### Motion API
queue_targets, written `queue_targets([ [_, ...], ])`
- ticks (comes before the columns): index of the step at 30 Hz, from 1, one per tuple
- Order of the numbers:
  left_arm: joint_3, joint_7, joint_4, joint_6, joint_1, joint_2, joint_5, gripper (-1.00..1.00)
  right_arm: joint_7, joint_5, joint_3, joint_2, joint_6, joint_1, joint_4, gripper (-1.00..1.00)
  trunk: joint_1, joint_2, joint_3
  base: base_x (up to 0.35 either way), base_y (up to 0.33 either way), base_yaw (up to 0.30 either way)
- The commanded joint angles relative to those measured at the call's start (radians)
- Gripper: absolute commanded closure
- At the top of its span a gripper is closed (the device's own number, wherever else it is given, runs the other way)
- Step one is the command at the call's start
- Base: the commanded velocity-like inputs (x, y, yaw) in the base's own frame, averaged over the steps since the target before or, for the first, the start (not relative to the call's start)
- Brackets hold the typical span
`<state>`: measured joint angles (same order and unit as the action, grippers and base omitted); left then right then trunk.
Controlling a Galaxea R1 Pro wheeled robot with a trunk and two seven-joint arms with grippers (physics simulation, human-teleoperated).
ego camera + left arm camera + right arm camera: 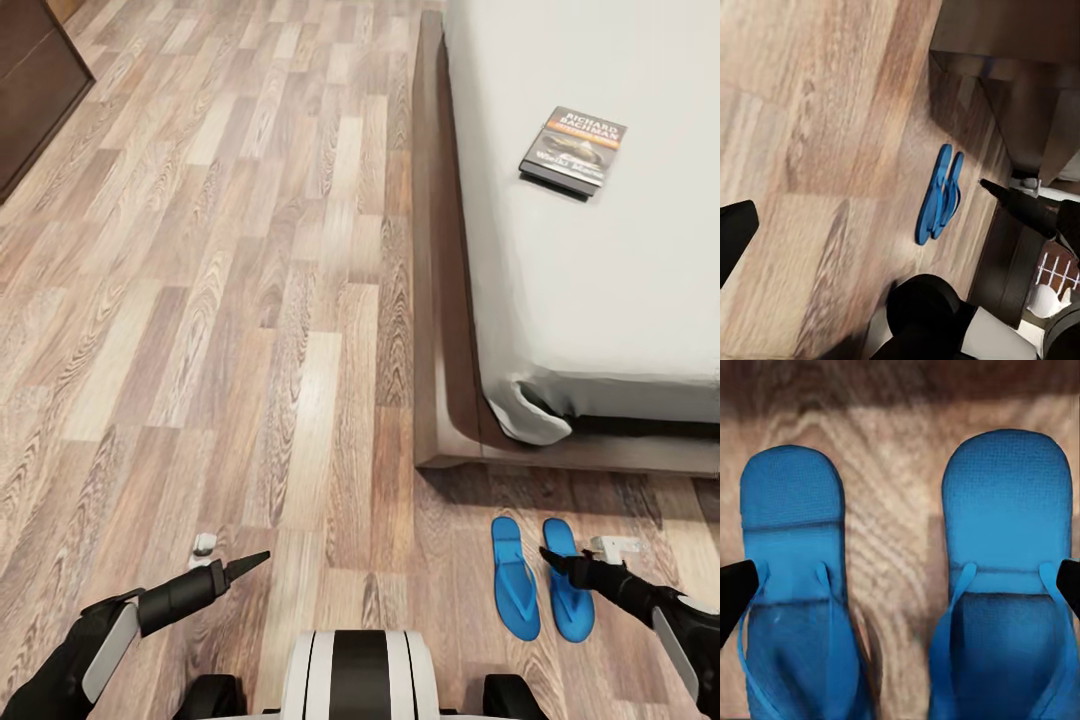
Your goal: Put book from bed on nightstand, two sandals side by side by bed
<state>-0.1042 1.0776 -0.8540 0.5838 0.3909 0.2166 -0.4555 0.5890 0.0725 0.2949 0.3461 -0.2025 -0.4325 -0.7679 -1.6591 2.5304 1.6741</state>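
Blue sandals (542, 577) paired beside bed (440, 300), book (572, 149) on mattress

open plank floor (250, 330) left, bed (600, 300) frame blocking right

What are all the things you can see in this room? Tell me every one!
sandals: two, bright blue, flat on the floor side by side just past the foot of the bed, heels toward it.
book: one, dark cover with an orange band and white lettering, lying on the mattress.
bed: one, light-grey mattress on a dark brown wooden frame, at the right.
floor: wood planks in mixed browns.
dark cabinet: one, dark brown, upper-left corner of the head view, partly cut off.
left gripper: black, low over bare floor at the left.
right gripper: black, open, above the sandals.
robot base: white and black, at the bottom edge.
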Motion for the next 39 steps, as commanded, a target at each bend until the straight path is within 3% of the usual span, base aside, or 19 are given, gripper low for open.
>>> queue_targets([
  [1,0.0,-0.005,0.009,0.008,0.0,-0.001,-0.005,-1.0,0.043,0.017,0.003,0.001,-0.026,0.0,0.0,-1.0,0.001,0.0,-0.004,0.0,0.0,0.0],
  [4,0.001,-0.032,0.073,-0.012,0.0,-0.007,-0.004,-1.0,0.232,0.042,0.005,0.031,-0.087,0.0,0.021,-1.0,0.002,-0.001,-0.015,0.0,0.0,0.0],
  [7,-0.001,-0.039,0.117,-0.05,0.0,-0.006,-0.003,-1.0,0.291,0.05,0.005,0.061,-0.1,0.001,0.071,-1.0,0.003,-0.001,-0.027,0.0,0.0,0.0],
  [9,-0.003,-0.039,0.178,-0.097,-0.002,0.002,-0.004,-1.0,0.322,0.054,0.006,0.082,-0.102,0.001,0.157,-1.0,0.004,-0.002,-0.034,0.0,0.0,0.0],
  [10,-0.004,-0.038,0.229,-0.137,-0.006,0.019,-0.004,-1.0,0.351,0.056,0.006,0.09,-0.101,0.001,0.237,-1.0,0.005,-0.002,-0.038,0.0,0.0,0.0],
  [15,-0.003,-0.021,0.39,-0.28,-0.011,0.049,-0.008,-1.0,0.461,0.059,0.004,0.094,-0.098,0.001,0.459,-1.0,0.007,-0.003,-0.058,0.0,0.0,0.0],
  [20,-0.005,0.005,0.42,-0.309,-0.012,0.055,-0.008,-1.0,0.479,0.058,0.004,0.087,-0.051,0.001,0.5,-1.0,0.009,-0.005,-0.077,0.0,0.0,0.0],
  [26,-0.006,0.035,0.425,-0.313,-0.012,0.07,-0.008,-1.0,0.481,0.058,0.004,0.085,0.093,0.001,0.571,-1.0,0.012,-0.006,-0.1,0.0,0.0,0.0],
  [30,-0.005,0.067,0.426,-0.314,-0.012,0.074,-0.008,-1.0,0.482,0.058,0.004,0.085,0.106,0.001,0.594,-1.0,0.014,-0.007,-0.116,0.0,0.0,0.0],
  [39,-0.003,0.074,0.426,-0.315,-0.012,0.073,-0.006,-1.0,0.481,0.058,0.003,0.086,0.113,0.001,0.599,-1.0,0.018,-0.009,-0.15,0.0,0.0,0.0],
])
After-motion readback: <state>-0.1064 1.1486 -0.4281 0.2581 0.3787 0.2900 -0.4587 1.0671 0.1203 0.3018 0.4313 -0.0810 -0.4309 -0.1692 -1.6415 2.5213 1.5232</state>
